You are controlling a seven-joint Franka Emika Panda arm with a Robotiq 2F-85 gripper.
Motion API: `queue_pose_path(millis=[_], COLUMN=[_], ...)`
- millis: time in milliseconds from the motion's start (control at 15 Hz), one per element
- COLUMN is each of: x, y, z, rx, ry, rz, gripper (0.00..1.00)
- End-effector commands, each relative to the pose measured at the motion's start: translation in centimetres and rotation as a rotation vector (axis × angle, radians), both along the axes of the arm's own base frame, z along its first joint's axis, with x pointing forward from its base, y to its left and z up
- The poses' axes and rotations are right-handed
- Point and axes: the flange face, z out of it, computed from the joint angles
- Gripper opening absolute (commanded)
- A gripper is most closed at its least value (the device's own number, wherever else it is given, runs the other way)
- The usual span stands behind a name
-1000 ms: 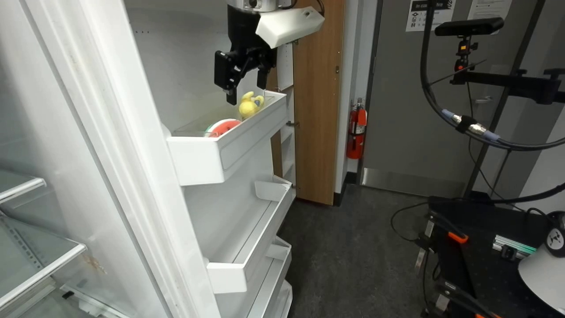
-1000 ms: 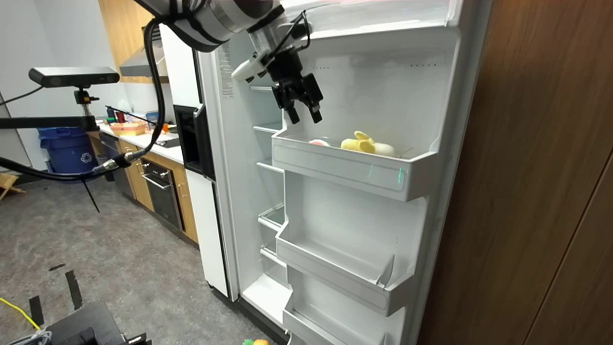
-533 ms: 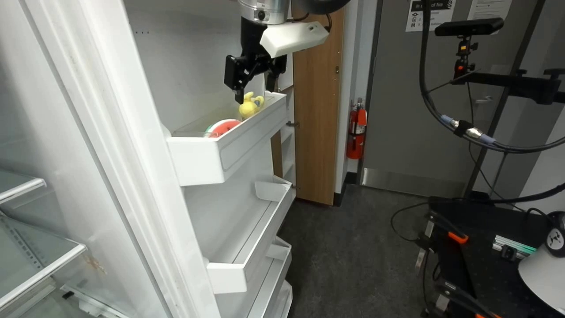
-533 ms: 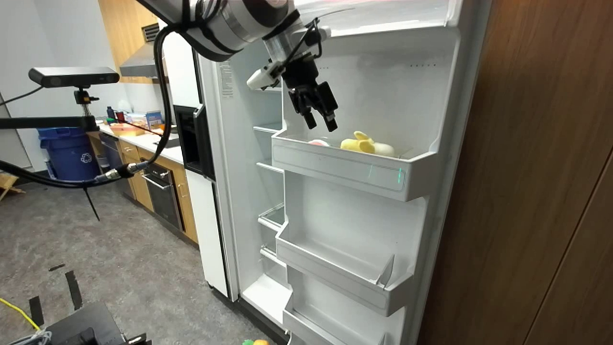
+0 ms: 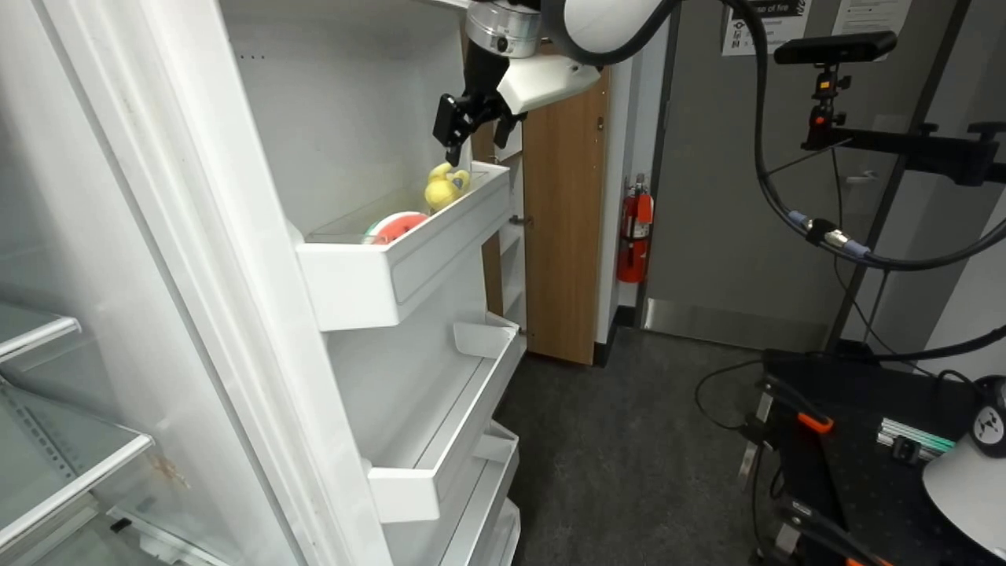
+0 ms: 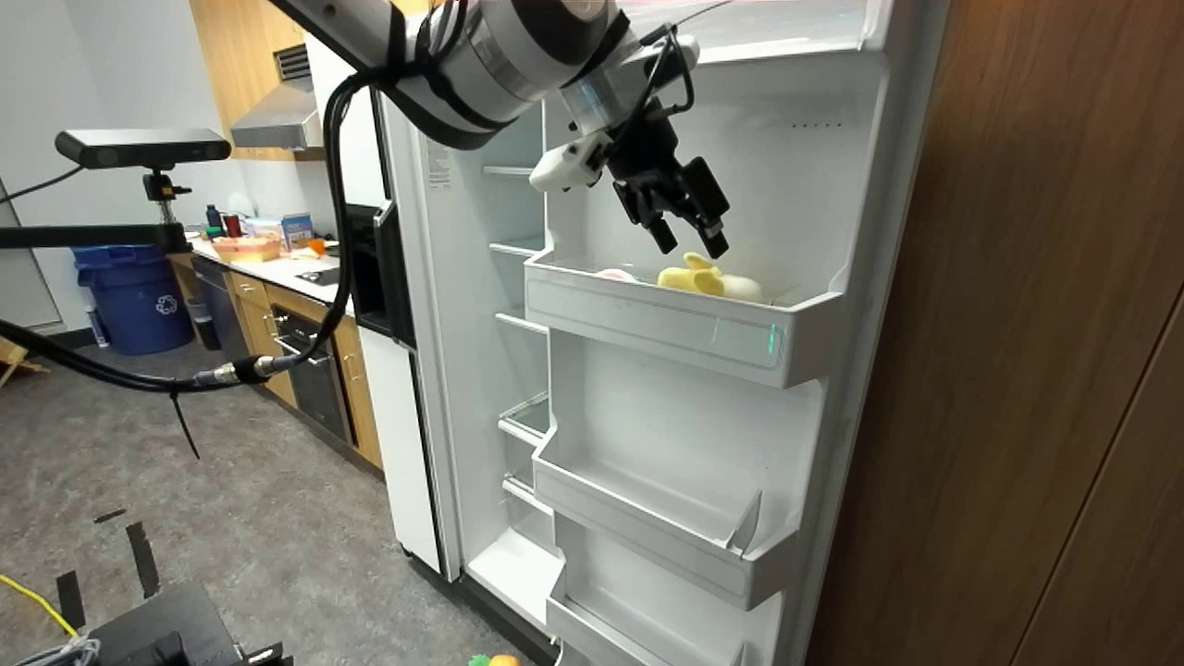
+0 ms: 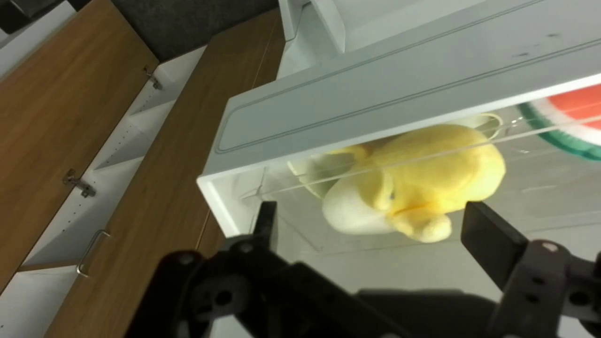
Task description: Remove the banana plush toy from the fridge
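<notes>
The banana plush toy (image 5: 442, 192) is a soft yellow lump with a pale white end. It lies in the top door bin (image 6: 647, 314) of the open white fridge (image 5: 259, 330). It also shows in an exterior view (image 6: 683, 280) and the wrist view (image 7: 441, 164). My gripper (image 6: 692, 244) is open and empty just above it, apart from it. It also shows in an exterior view (image 5: 477, 151). In the wrist view the fingers of the gripper (image 7: 371, 211) stand wide apart, with the toy ahead between and beyond the tips. The bin's front wall partly hides the toy.
A red watermelon-like item (image 5: 399, 226) lies beside the toy in the same bin; it shows at the edge of the wrist view (image 7: 582, 108). More door bins (image 6: 647, 509) are below. A wooden cabinet (image 6: 1045, 305) stands close by the door. A cable (image 6: 338, 213) hangs from my arm.
My gripper has moved right along the top bin in both exterior views, from over the watermelon-like item's side to above the toy. It stays open. The toy has not moved.
</notes>
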Motion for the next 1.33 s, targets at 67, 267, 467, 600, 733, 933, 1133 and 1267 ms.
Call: queue_pose_path(millis=[67,267,467,600,733,933,1133,1267], x=[-1.4,-1.9,-2.1,-2.1,-1.9,-1.4,-1.1,-0.9], y=[-2.6,-2.9,-2.1,-1.2,-0.1,1.7,3.4,3.9], z=[-0.2,-0.9,-1.5,-1.7,-2.1,-2.4,-3.0,-3.4], rx=[-0.026,-0.005,0.002,0.005,0.004,0.0,-0.006,-0.013], ry=[-0.071,-0.094,-0.112,-0.122,-0.13,-0.132,-0.126,-0.121], rz=[0.037,0.054,0.079,0.096,0.112,0.139,0.159,0.162], gripper=[1.0,1.0,1.0,1.0,1.0,1.0,1.0,1.0])
